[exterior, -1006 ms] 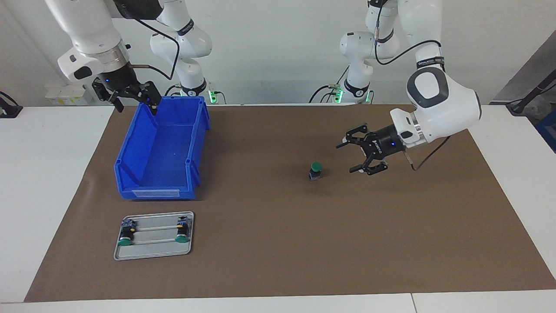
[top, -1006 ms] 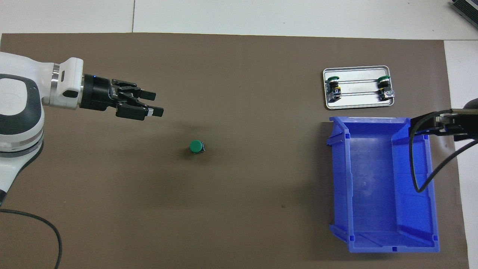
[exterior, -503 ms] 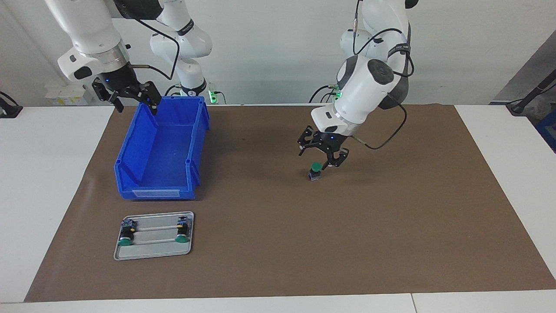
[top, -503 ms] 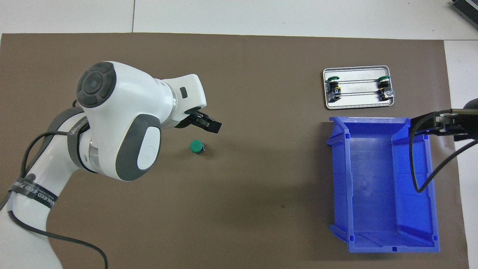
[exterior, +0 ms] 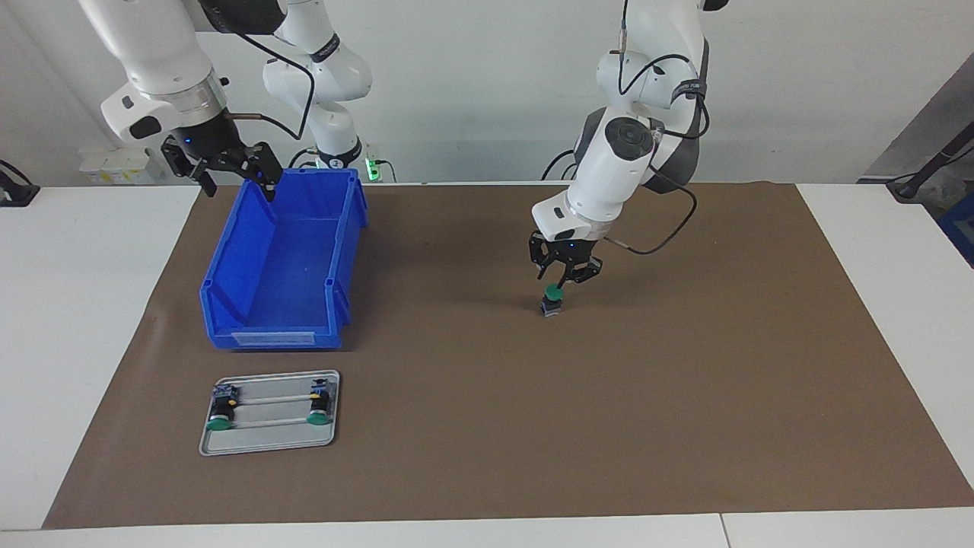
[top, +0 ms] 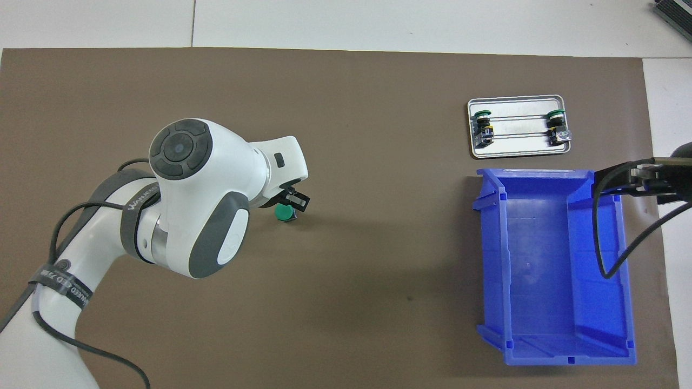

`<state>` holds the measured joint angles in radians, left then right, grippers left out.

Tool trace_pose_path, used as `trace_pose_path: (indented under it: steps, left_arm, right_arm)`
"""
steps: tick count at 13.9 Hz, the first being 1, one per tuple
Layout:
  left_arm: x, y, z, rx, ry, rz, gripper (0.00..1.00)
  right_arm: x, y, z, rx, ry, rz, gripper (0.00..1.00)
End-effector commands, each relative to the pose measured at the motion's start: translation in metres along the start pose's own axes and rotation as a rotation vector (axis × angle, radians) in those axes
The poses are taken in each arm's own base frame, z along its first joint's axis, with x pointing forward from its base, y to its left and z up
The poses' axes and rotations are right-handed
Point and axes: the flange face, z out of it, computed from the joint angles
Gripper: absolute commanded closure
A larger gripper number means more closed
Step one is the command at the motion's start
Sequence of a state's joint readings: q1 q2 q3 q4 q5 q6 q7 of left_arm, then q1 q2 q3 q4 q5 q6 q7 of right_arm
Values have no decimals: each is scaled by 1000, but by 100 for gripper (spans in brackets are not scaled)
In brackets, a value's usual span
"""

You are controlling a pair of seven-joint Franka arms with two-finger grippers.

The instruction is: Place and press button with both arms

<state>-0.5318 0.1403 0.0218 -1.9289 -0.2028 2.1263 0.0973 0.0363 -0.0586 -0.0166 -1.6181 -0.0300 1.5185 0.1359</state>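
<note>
Standing upright on the brown mat (exterior: 685, 396), near the middle of the table, the button (exterior: 552, 298) shows its round green cap on top and its dark base below; it rests on the mat, well apart from the other things; directly over it hangs the left gripper (exterior: 561, 278), pointing down, its fingertips at the level of the green cap or just above it; whether they are touching it cannot be told; the fingers are drawn in close but have not met and do not clamp the cap; from overhead the left arm's white wrist covers most of the gripper and only one dark tip shows beside the cap.

Toward the right arm's end of the table sits a blue bin (exterior: 283, 266), open on top; over its outer side hangs the right gripper (exterior: 228, 176), waiting, its jaws spread wide apart with nothing between them; farther from the robots than the bin lies a small metal tray (exterior: 266, 445), and on it two more green-capped buttons (exterior: 318, 406) lie on their sides, one at each end of the tray.
</note>
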Motion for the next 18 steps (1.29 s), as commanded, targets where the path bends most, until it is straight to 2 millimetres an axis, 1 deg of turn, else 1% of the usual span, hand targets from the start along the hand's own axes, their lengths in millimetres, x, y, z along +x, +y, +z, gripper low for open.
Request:
trace_pose_path:
  steps: [1,3,4,6,8,12,16,18]
  left_arm:
    - [-21,1,0,26,8,-33,96]
    - [-24,-1,7,28,5,-36,100]
    - [-25,-1,8,29,16,-37,100]
    - [-30,-3,19,33,28,-39,100]
    - [-33,1,28,36,45,-32,100]
    - [-35,1,37,39,49,-30,100]
    - [-42,0,56,47,67,-29,100]
    - [-44,3,64,48,69,-22,100]
  right_arm:
    - [-4,1,-2,17,11,1,0]
    - [-4,1,-2,18,13,1,0]
    - [-4,1,-2,17,11,1,0]
    - [-4,1,-2,18,13,1,0]
    - [-4,1,-2,18,13,1,0]
    - [-4,1,-2,17,11,1,0]
    - [-4,1,-2,18,13,1,0]
    - [-4,1,-2,18,13,1,0]
